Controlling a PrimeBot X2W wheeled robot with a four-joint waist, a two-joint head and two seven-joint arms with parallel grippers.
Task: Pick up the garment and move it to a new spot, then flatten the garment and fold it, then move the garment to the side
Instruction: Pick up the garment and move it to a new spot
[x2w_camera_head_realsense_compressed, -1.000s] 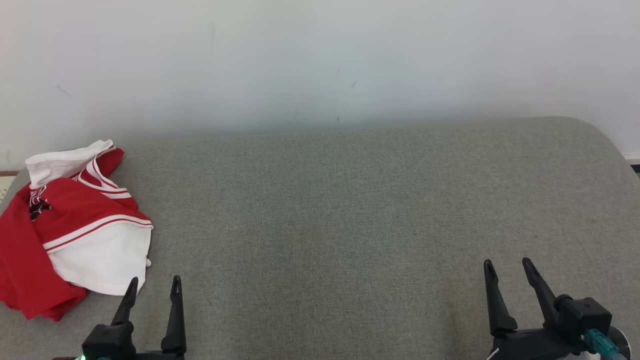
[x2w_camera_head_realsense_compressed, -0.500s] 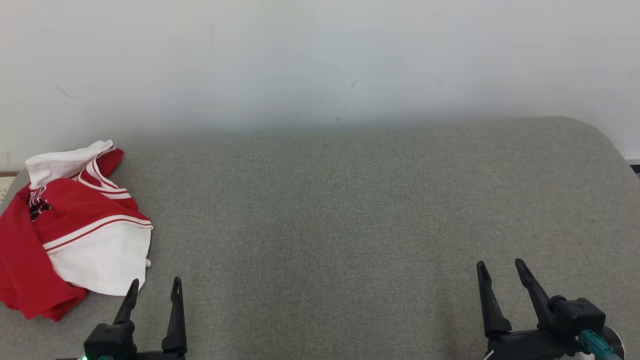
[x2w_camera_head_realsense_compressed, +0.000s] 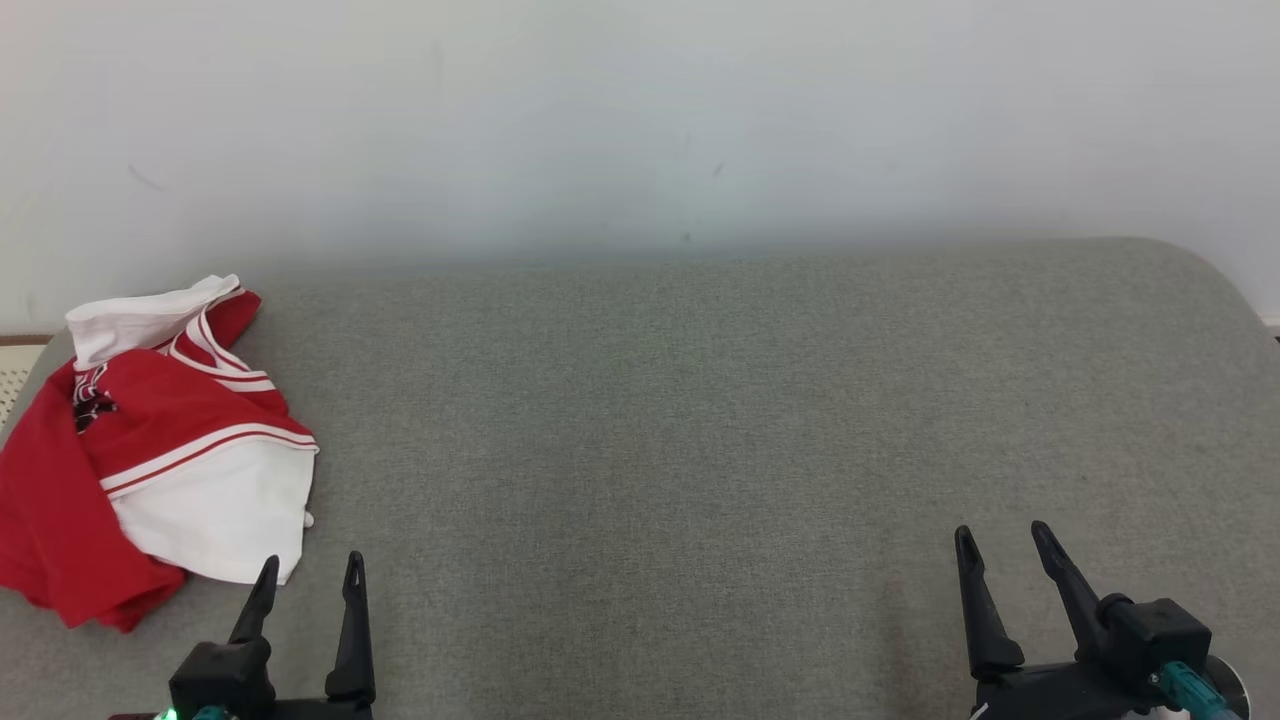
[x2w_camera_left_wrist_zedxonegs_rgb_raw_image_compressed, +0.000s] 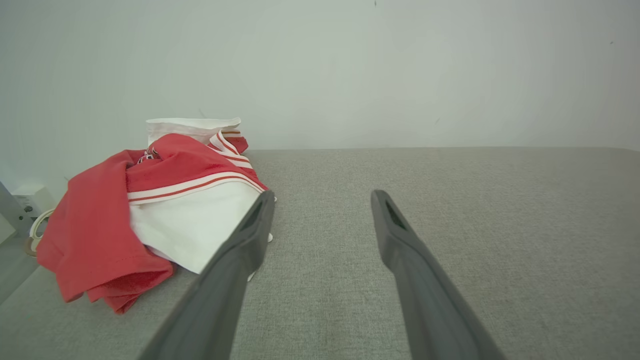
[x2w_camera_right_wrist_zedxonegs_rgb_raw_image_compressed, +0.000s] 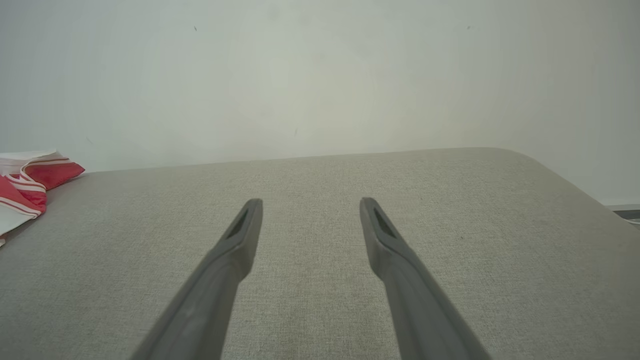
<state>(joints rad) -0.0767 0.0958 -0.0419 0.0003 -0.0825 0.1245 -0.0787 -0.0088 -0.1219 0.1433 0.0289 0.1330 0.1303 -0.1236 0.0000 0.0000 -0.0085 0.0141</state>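
Note:
The garment (x2w_camera_head_realsense_compressed: 150, 460) is a crumpled red and white jersey with striped trim, heaped at the far left of the grey padded surface (x2w_camera_head_realsense_compressed: 700, 420). My left gripper (x2w_camera_head_realsense_compressed: 310, 570) stands open at the lower left, its fingertips just right of the heap's near white edge and apart from it. In the left wrist view the garment (x2w_camera_left_wrist_zedxonegs_rgb_raw_image_compressed: 165, 210) lies left of the open left gripper (x2w_camera_left_wrist_zedxonegs_rgb_raw_image_compressed: 322, 197). My right gripper (x2w_camera_head_realsense_compressed: 1000, 535) is open at the lower right, far from the cloth. The right wrist view has the open right gripper (x2w_camera_right_wrist_zedxonegs_rgb_raw_image_compressed: 310, 205) over bare fabric, with the garment (x2w_camera_right_wrist_zedxonegs_rgb_raw_image_compressed: 25, 185) at its left edge.
A pale wall (x2w_camera_head_realsense_compressed: 640, 120) rises directly behind the padded surface. The surface rounds off at its far right corner (x2w_camera_head_realsense_compressed: 1200, 270). A white socket and cable (x2w_camera_left_wrist_zedxonegs_rgb_raw_image_compressed: 30, 210) sit on the wall beyond the left end.
The whole head view has shifted slightly, so the camera moved. The right gripper has drawn a little lower and leftward in that view. The garment lies as before.

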